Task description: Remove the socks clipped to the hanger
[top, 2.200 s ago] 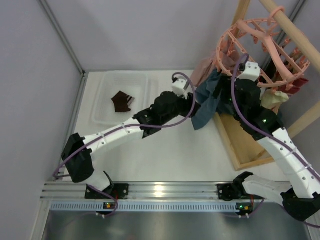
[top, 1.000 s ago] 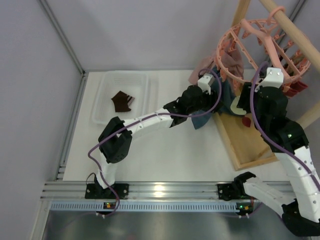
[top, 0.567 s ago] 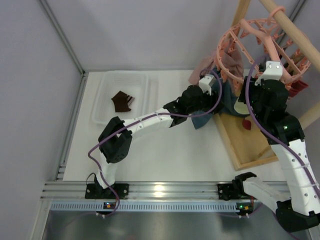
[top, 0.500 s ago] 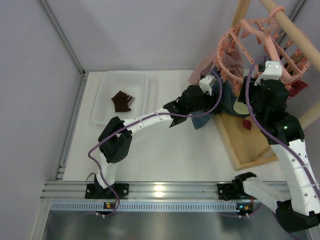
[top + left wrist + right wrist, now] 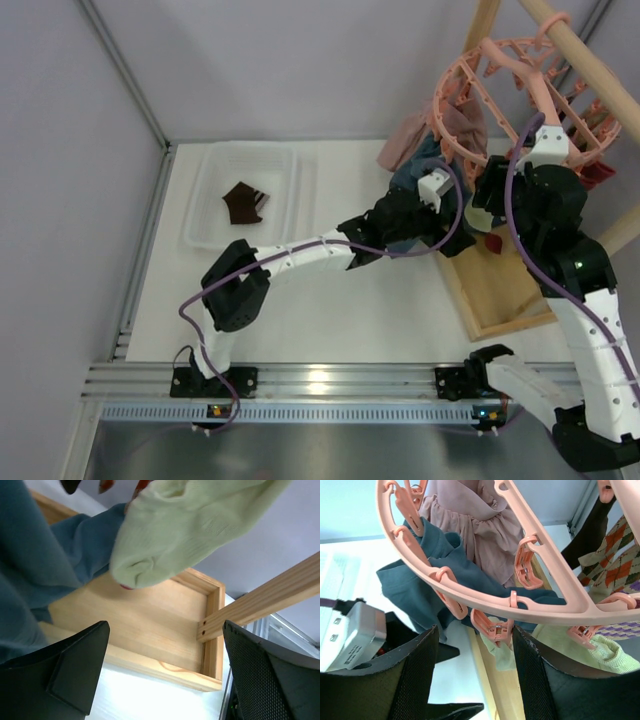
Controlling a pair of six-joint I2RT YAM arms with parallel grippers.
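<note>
Left jaws (image 5: pixel 162 640) spread; cream sock (image 5: pixel 190 525) hangs just beyond the gap, long axis slanting, toe lowest. Right jaws (image 5: pixel 475 645) spread beneath hanger (image 5: pixel 485 597) rim.

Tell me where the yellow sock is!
In the left wrist view, the yellow sock hangs at the top middle, right beside the blue cloth and over the wooden tray.

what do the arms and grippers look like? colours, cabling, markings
Both the left arm and right arm have white links with rows of small dots, black joint housings and a purple cable looped alongside. Fingers are matte black wedges, inner faces fine-textured. White camera block at each wrist. No readable markings.
</note>
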